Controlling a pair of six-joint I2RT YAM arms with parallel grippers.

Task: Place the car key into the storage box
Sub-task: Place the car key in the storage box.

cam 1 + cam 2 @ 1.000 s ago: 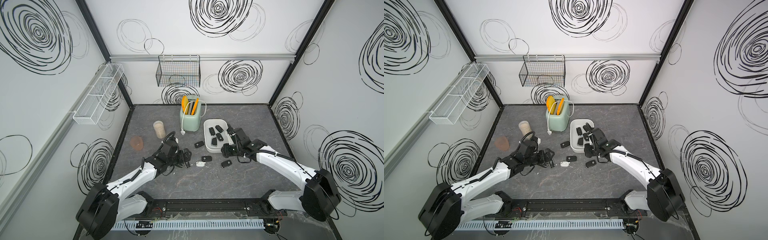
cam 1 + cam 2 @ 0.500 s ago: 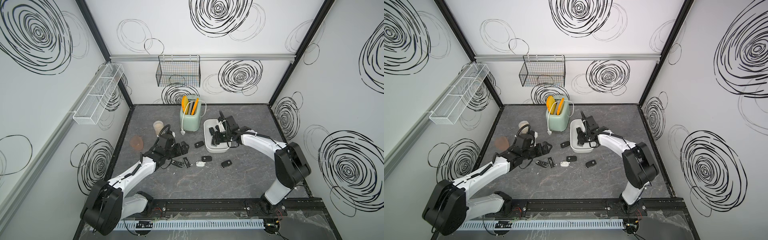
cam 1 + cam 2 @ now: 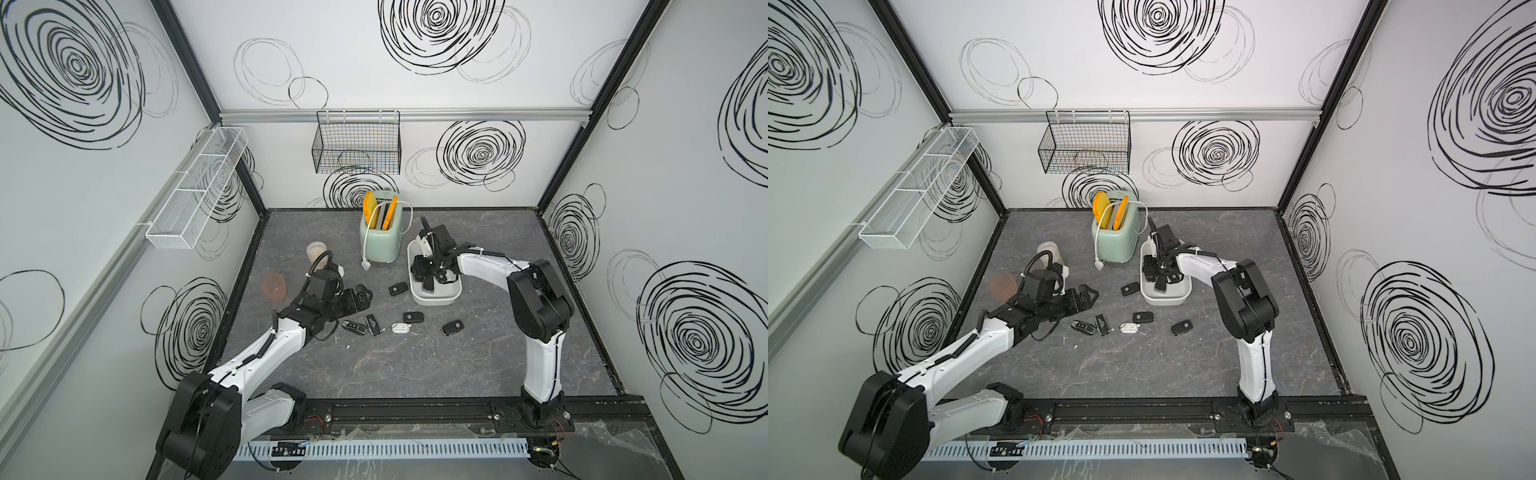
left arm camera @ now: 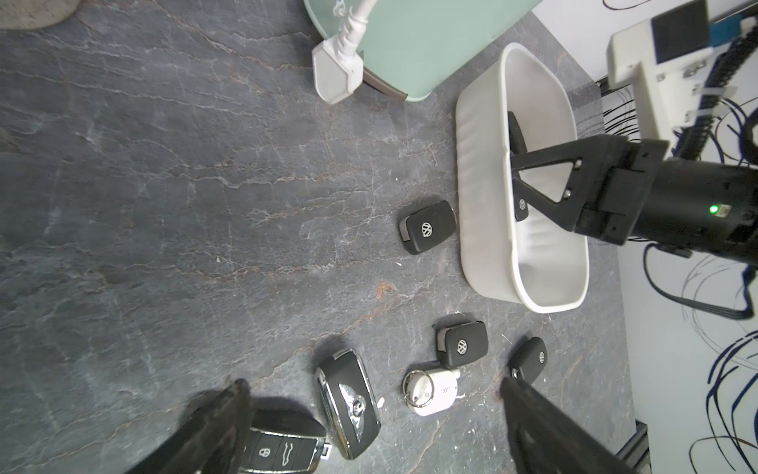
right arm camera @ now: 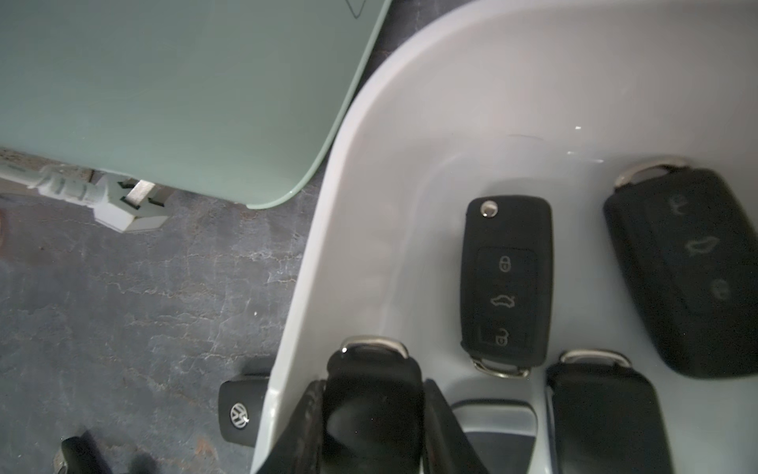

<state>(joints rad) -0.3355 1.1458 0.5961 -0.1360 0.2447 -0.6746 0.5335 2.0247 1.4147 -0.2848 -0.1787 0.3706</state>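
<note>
Right wrist view: the right gripper (image 5: 371, 435) stands partly closed, its 2 fingers clamped on the flanks of a black car key (image 5: 373, 385), metal loop leading. The car key hangs inside the storage box (image 5: 369, 172), close to the wall nearest the toaster (image 5: 184, 82). Whether it touches the floor of the box cannot be told. At least 4 other keys lie in the box, among them a flip key (image 5: 506, 283). In a top view the left gripper (image 3: 360, 296) is spread wide and empty, low over the table (image 3: 415, 374) near the loose keys.

Risks, as judged:
- The held key sits near the box wall, so a finger opening outward may strike the wall and push the light box toward the toaster.
- A release onto the crowded keys may leave it propped on the pile or leaning on the wall.
- A key clinging to 1 pad may ride back out when the arm lifts.

Markings:
- The flip key carries lock, car and unlock icons.
- On the table, a badged key (image 4: 427, 230) beside the box shows a VW roundel, as do 2 more farther from it.
- A winged-emblem key (image 4: 348, 404) bears a B between wings.
- The white tag (image 4: 430, 390) has faint print, too small to read.
</note>
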